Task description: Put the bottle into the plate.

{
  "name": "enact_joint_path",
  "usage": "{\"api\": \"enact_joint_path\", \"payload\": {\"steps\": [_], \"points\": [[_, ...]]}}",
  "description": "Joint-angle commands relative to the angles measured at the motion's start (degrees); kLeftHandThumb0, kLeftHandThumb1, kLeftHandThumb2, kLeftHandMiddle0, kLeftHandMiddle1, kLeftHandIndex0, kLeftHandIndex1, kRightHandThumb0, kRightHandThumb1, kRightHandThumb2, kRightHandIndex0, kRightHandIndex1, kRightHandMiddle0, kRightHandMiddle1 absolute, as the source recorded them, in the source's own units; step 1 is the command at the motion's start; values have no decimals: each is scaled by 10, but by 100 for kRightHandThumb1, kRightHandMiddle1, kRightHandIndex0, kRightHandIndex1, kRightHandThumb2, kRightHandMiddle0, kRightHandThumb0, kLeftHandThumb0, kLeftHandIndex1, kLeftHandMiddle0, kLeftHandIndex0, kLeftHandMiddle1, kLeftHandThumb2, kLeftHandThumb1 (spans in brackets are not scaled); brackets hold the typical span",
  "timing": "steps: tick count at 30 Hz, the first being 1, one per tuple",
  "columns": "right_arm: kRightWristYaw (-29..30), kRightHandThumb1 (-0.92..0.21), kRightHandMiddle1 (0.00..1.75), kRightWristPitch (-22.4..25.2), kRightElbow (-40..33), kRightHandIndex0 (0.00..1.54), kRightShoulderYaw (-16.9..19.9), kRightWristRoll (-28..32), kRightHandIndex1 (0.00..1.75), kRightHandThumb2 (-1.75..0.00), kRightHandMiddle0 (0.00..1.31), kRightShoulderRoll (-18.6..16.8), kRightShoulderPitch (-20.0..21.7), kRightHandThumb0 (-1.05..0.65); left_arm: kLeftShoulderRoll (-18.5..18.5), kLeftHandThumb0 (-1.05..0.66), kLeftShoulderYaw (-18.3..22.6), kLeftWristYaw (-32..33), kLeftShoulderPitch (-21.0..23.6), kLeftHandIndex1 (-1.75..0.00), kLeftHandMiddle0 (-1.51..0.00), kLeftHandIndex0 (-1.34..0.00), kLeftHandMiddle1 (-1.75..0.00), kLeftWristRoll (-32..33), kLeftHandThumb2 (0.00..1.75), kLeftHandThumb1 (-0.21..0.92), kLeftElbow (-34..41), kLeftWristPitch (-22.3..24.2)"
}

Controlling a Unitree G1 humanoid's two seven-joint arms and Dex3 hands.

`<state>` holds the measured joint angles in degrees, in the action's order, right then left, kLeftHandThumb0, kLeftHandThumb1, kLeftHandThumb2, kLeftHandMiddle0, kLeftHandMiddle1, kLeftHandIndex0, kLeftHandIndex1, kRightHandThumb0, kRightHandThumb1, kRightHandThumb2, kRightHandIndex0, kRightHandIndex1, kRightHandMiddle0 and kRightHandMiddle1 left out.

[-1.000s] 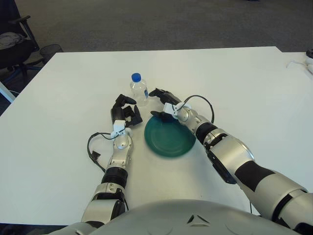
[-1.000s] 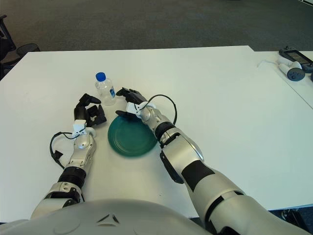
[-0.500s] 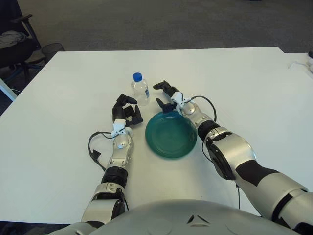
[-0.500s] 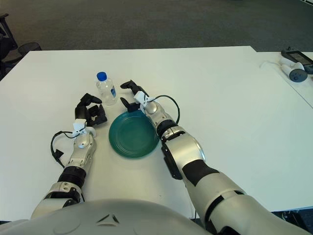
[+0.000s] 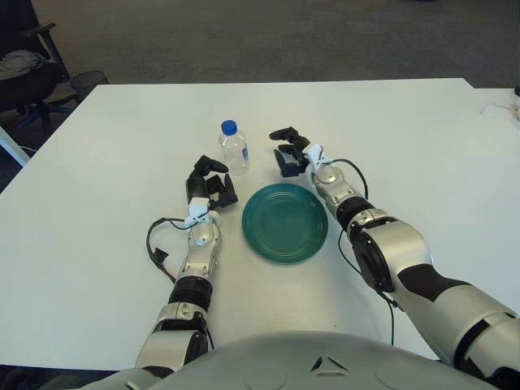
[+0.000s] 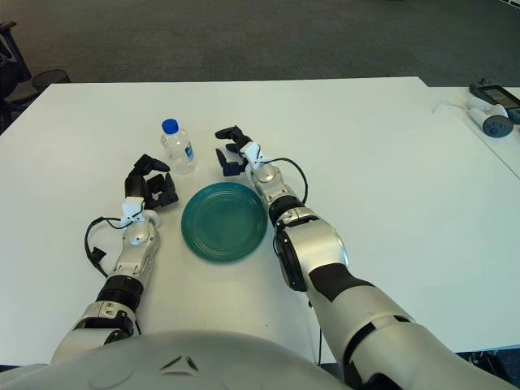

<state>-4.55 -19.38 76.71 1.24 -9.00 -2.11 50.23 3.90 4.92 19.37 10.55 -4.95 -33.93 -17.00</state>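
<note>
A small clear bottle point(image 5: 233, 149) with a blue cap stands upright on the white table point(image 5: 390, 130), behind and left of the empty green plate point(image 5: 285, 222). My right hand point(image 5: 286, 149) hovers behind the plate and a short way right of the bottle, fingers spread, holding nothing and apart from the bottle. My left hand point(image 5: 210, 183) shows left of the plate and in front of the bottle, fingers curled with nothing in them.
A black cable point(image 5: 153, 244) loops beside my left forearm, another by my right wrist point(image 5: 345, 171). A white device point(image 6: 486, 122) with a cord lies at the table's far right. Chairs point(image 5: 20, 69) stand off the left edge.
My right hand has lifted off the plate's back rim and moved back and to the right, away from the bottle. The left hand, bottle and plate have stayed put.
</note>
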Motion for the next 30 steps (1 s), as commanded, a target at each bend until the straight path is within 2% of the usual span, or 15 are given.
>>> {"api": "enact_joint_path", "payload": {"steps": [1,9,15,23,30], "points": [[-4,-41,111,-9,-7,6,34,33,67,-142,0,16,2,15,-2,-51,0,0,-31,-175,-122,-71,-175,-3,147,19,-19,25],[-19,-40,125,-56,-17,2,87,82,87,-142,1,30,-39,15,-4,-51,-3,-4,-35,-175,-122,-70,-175,-3,146,20,-15,21],[-40,-39,131,-81,-18,0,124,113,97,-143,5,55,-95,16,-6,-51,-4,-3,-39,-175,-122,-70,-175,-4,146,20,-7,28],[-34,-38,134,-103,-29,2,145,134,101,-139,4,56,-120,6,-11,-51,-5,-8,-40,-175,-122,-70,-175,-3,146,20,-6,31],[-38,-37,135,-139,-47,7,158,149,102,-137,4,58,-167,2,-10,-51,-3,-14,-37,-175,-122,-70,-175,2,146,20,-8,34]]}}
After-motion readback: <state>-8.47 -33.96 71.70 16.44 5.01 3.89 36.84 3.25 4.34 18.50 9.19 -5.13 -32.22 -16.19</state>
